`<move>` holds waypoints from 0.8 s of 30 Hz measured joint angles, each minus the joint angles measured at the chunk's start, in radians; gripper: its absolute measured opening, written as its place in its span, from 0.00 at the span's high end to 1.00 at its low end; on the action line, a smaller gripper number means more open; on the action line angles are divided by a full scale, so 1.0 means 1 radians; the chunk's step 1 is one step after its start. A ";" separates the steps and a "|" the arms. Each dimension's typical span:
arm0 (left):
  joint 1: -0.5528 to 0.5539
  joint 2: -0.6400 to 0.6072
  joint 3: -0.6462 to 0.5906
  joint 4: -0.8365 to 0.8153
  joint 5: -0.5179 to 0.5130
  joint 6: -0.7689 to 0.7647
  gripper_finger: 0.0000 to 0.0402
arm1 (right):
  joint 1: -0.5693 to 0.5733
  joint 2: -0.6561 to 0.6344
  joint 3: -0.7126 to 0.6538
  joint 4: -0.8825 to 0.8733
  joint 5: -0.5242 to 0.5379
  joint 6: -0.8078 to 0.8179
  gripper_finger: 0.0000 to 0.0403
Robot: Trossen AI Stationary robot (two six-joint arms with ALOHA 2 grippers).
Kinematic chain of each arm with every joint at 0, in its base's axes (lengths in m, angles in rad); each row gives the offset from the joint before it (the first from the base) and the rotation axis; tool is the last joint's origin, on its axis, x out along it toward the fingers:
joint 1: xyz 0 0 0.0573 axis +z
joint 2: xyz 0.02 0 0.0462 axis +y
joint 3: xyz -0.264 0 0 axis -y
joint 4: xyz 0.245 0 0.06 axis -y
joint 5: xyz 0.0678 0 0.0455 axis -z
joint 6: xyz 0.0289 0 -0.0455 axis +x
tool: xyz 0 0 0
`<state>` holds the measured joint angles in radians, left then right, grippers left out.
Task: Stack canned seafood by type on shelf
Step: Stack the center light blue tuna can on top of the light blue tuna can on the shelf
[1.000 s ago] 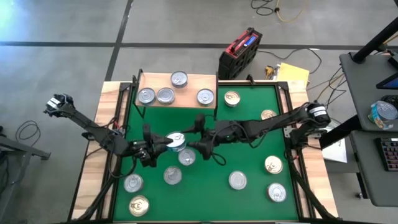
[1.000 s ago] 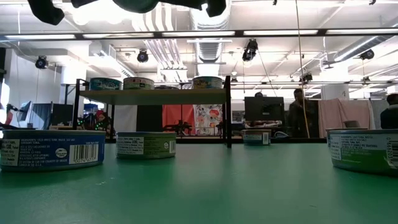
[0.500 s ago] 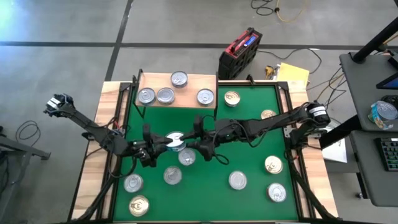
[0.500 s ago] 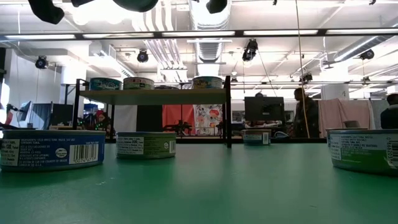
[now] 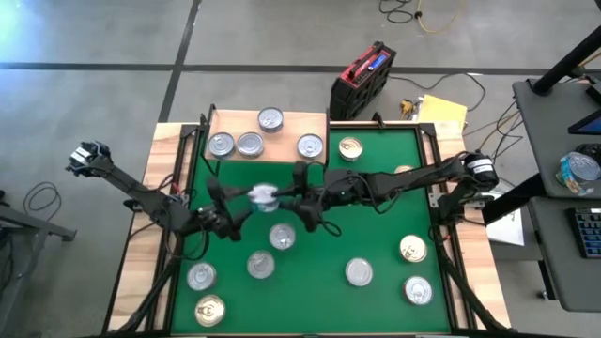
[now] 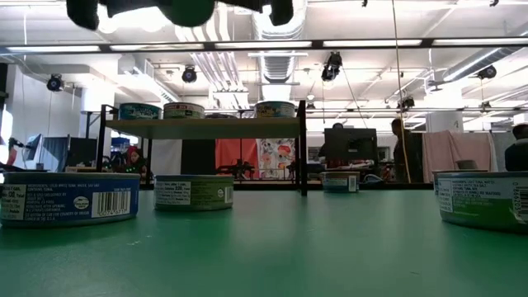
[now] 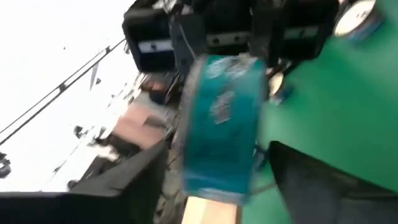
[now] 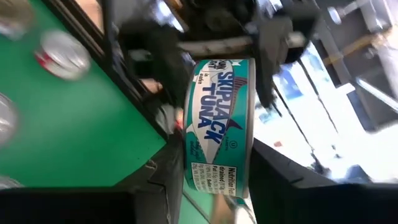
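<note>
A teal-sided tuna tin (image 8: 217,118) hangs above the green mat (image 5: 376,225), just near of the shelf (image 5: 268,133). The shelf is a small light-wood board on black legs with several silver-topped tins (image 5: 250,144) resting flat on it. My right gripper (image 5: 294,196) is shut on the teal tin (image 5: 263,194), reaching in from the right. My left gripper (image 5: 229,207) stands open at the tin's left. In the left wrist view its fingers (image 7: 134,186) stand on either side of the tin (image 7: 221,124), apart from it. My right gripper pinches the teal tin between its two fingers, one on each flat end, by the rim (image 8: 188,177) nearest the gripper. The fingers come level from the table's right. The tin is lifted clear of the mat, held about level, its labelled side wall showing.
Loose tins lie flat on the mat: near the middle (image 5: 282,237), at the near left (image 5: 201,276), at the near right (image 5: 413,249), and a gold-topped one beside the shelf (image 5: 350,148). A red and black case (image 5: 362,80) sits beyond the far edge.
My right gripper has shut on the teal tin, and my left gripper has then opened and let go of it while turning its wrist. The tin has gone a little toward the far edge and the shelf with my right gripper, staying about level.
</note>
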<state>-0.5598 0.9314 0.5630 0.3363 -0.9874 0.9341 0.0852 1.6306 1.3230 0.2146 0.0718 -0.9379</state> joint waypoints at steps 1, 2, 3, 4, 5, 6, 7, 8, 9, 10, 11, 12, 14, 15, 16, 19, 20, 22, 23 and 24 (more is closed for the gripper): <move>0.000 0.000 -0.001 -0.005 -0.023 0.004 0.27 | -0.001 0.000 0.002 -0.002 0.033 -0.014 0.69; 0.000 -0.001 -0.001 -0.003 -0.046 0.004 0.23 | -0.004 0.000 0.005 -0.012 0.062 -0.029 0.69; 0.000 -0.004 -0.001 -0.002 -0.072 0.004 0.20 | -0.005 0.000 0.010 -0.019 0.093 -0.045 0.69; 0.000 -0.008 -0.001 -0.002 -0.102 0.002 0.19 | -0.008 0.001 0.018 -0.027 0.119 -0.058 0.69; 0.000 -0.012 -0.001 0.000 -0.127 -0.003 0.18 | -0.011 0.001 0.025 -0.035 0.142 -0.076 0.69; 0.001 -0.015 -0.001 0.000 -0.152 -0.008 0.17 | -0.016 0.001 0.032 -0.042 0.164 -0.087 0.69; 0.001 -0.018 -0.001 -0.001 -0.176 -0.016 0.17 | -0.022 0.001 0.038 -0.042 0.177 -0.104 0.69; 0.001 -0.020 -0.001 0.000 -0.202 -0.028 0.18 | -0.029 0.003 0.044 -0.042 0.188 -0.122 0.69; 0.001 -0.023 -0.001 0.003 -0.229 -0.044 0.18 | -0.036 0.005 0.051 -0.043 0.196 -0.143 0.69; 0.001 -0.024 -0.001 0.005 -0.258 -0.064 0.19 | -0.044 0.006 0.056 -0.046 0.204 -0.170 0.69; 0.001 -0.025 -0.001 0.012 -0.294 -0.086 0.19 | -0.053 0.007 0.060 -0.048 0.212 -0.195 0.69; 0.001 -0.025 -0.001 0.019 -0.333 -0.117 0.20 | -0.064 0.007 0.065 -0.048 0.217 -0.214 0.69; 0.001 -0.025 0.008 0.022 -0.428 -0.177 0.21 | -0.088 0.007 0.073 -0.046 0.209 -0.238 0.69; 0.001 -0.026 0.014 0.023 -0.478 -0.198 0.22 | -0.101 0.007 0.078 -0.045 0.208 -0.248 0.69; 0.001 -0.027 0.020 0.024 -0.523 -0.210 0.22 | -0.115 0.007 0.080 -0.044 0.203 -0.260 0.69; 0.002 -0.027 0.046 0.023 -0.583 -0.215 0.24 | -0.155 0.008 0.080 -0.045 0.135 -0.275 0.69; 0.002 -0.032 0.054 0.022 -0.580 -0.215 0.24 | -0.167 0.011 0.080 -0.044 0.111 -0.275 0.69; 0.002 -0.039 0.078 0.022 -0.570 -0.214 0.25 | -0.184 0.021 0.080 -0.023 0.098 -0.275 0.69; 0.002 -0.045 0.092 0.022 -0.567 -0.212 0.26 | -0.193 0.025 0.080 -0.010 0.093 -0.277 0.69; 0.002 -0.053 0.105 0.018 -0.566 -0.211 0.27 | -0.200 0.031 0.080 -0.003 0.082 -0.279 0.69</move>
<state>-0.5583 0.8788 0.6683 0.3542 -1.5536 0.7234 -0.1151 1.6612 1.4033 0.2112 0.1534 -1.2170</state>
